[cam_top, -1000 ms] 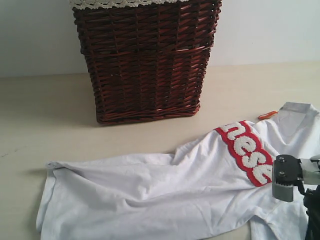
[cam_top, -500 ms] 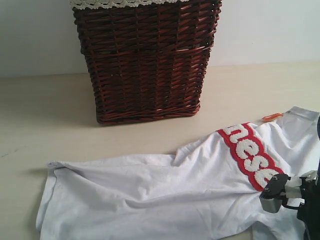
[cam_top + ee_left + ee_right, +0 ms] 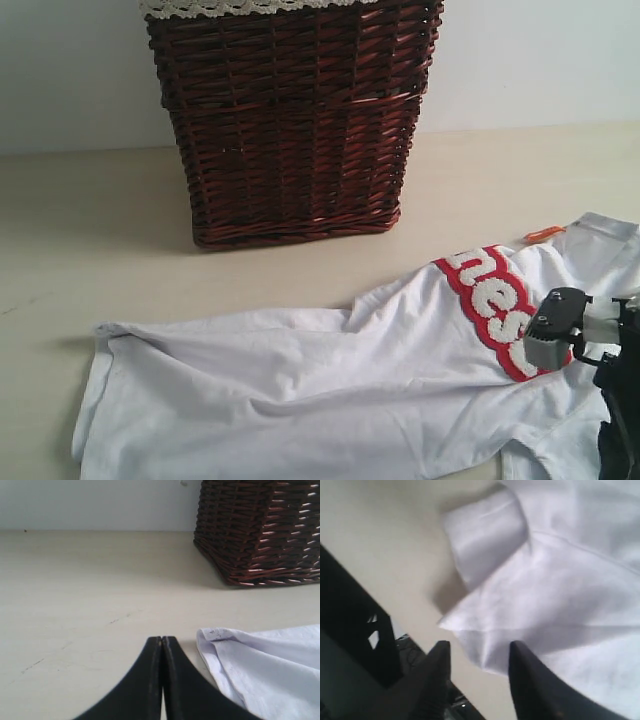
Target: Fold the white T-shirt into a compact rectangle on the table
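The end of the red-edged lettering (image 3: 487, 296) hides behind the right arm (image 3: 603, 325); the white T-shirt (image 3: 330, 390) sprawls across the table (image 3: 90, 230), cut off at right; left gripper (image 3: 162, 647) pressed together; right gripper (image 3: 477, 652) apart at a blurred shirt edge.

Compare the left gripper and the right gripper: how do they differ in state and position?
The left gripper has its jaws pressed shut; the right gripper has its jaws apart. The left gripper is over bare table beside a corner of the white T-shirt, holding nothing; the right gripper has a shirt edge showing in its gap. Both have dark fingers and sit at the shirt's edges.
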You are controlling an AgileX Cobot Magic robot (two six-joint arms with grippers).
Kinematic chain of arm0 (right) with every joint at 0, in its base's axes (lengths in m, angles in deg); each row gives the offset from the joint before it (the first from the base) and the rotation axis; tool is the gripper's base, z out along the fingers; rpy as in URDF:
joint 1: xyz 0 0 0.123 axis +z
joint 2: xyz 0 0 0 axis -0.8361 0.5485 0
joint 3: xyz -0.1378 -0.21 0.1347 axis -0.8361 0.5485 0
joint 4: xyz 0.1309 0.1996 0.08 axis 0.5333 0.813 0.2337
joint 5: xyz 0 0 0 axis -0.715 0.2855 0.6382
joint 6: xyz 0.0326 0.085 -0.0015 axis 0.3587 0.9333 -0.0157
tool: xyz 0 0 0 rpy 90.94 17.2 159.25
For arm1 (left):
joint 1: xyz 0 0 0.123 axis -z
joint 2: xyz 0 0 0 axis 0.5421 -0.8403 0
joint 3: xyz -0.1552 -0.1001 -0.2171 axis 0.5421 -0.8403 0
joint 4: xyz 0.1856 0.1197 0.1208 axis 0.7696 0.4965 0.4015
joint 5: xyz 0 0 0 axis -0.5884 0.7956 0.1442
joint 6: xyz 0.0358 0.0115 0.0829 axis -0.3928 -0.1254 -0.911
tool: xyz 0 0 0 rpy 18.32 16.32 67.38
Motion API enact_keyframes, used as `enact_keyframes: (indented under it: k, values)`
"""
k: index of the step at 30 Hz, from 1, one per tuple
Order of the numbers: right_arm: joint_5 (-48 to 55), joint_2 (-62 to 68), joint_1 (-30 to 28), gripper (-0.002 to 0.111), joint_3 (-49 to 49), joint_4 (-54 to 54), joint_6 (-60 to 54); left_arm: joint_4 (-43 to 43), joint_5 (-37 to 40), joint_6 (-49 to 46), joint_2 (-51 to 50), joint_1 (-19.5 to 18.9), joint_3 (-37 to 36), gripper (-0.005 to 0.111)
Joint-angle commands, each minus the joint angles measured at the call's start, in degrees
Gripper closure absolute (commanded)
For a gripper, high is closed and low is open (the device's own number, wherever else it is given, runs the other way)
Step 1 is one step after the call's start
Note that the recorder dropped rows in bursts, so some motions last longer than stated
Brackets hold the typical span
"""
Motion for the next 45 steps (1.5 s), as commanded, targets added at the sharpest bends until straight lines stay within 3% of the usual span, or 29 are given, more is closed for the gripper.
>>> enact_keyframes:
  k: [1, 13, 22, 29, 32, 35, 45]
  values:
    - [2.24, 0.5, 0.21, 0.054, 0.99, 8.64, -2.09, -0.28, -0.47, 0.17, 0.34, 0.37, 0.04, 0.106]
    - [-8.6, 11.75, 0.21, 0.058, 2.68, 2.91, 1.19, -0.28, -0.47, 0.17, 0.34, 0.37, 0.04, 0.106]
    - [-8.81, 15.26, 0.21, 0.108, 2.68, 0.99, 1.19, -0.28, -0.47, 0.17, 0.34, 0.37, 0.04, 0.106]
    - [-1.7, 9.5, 0.21, 0.108, -0.16, 3.5, 1.83, -0.28, -0.47, 0.17, 0.34, 0.37, 0.04, 0.106]
    - [6.76, 8.84, 0.21, 0.088, -0.57, 5.52, -0.82, -0.28, -0.47, 0.17, 0.34, 0.37, 0.04, 0.106]
    - [5.35, 8.84, 0.21, 0.063, -0.57, 6.05, -0.28, -0.28, -0.47, 0.17, 0.34, 0.37, 0.04, 0.106]
    - [-2.36, 16.36, 0.21, 0.063, -0.57, 6.22, 2.93, -0.28, -0.47, 0.17, 0.34, 0.37, 0.04, 0.106]
